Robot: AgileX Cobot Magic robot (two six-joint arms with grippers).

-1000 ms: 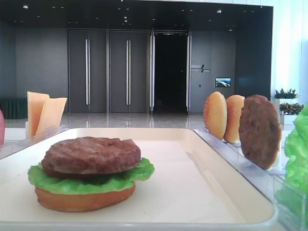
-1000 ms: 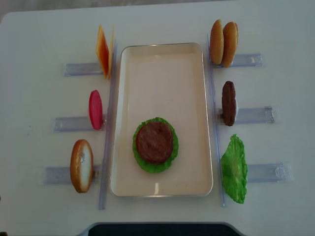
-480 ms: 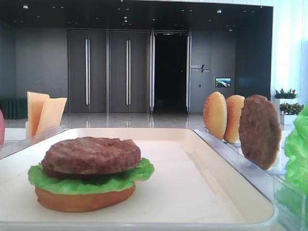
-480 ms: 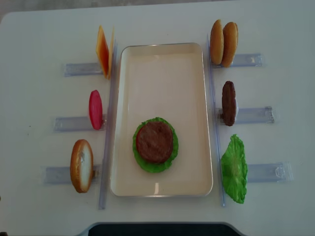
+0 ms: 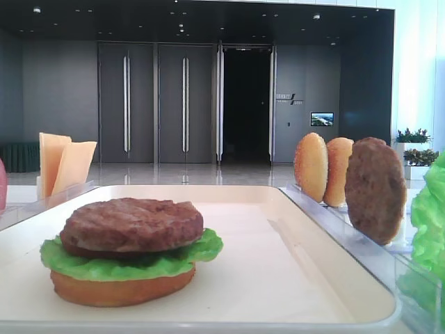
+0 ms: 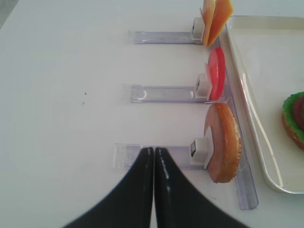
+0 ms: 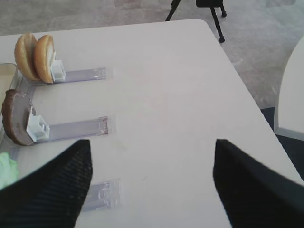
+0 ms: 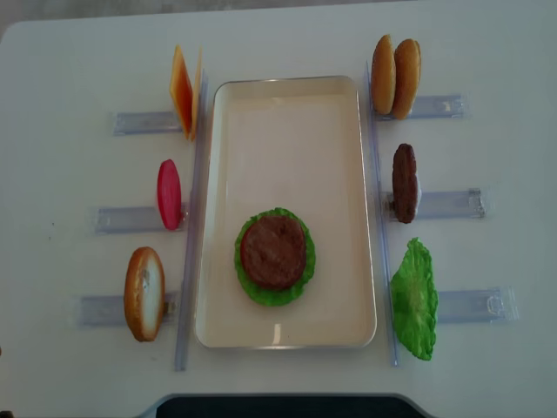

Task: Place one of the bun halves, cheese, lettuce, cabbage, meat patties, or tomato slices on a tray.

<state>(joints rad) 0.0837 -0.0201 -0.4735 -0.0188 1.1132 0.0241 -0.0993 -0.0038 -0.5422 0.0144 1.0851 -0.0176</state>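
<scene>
On the cream tray (image 8: 287, 113) lies a stack: bun half (image 5: 118, 291), lettuce (image 5: 97, 266), meat patty (image 8: 273, 252) on top. Left of the tray stand cheese (image 8: 183, 87), a tomato slice (image 8: 169, 193) and a bun half (image 6: 223, 142). On its right stand two bun halves (image 8: 395, 76), a patty (image 8: 404, 182) and lettuce (image 8: 414, 300). My left gripper (image 6: 153, 151) is shut and empty short of the holder beside the near-left bun half. My right gripper (image 7: 152, 142) is open over bare table, right of the patty (image 7: 14, 123).
Clear plastic holders (image 8: 444, 204) carry the upright pieces on both sides of the tray. The table's right edge (image 7: 247, 95) drops to the floor, with a tripod leg (image 7: 216, 19) beyond. A dark edge (image 8: 278, 406) runs along the table's near side.
</scene>
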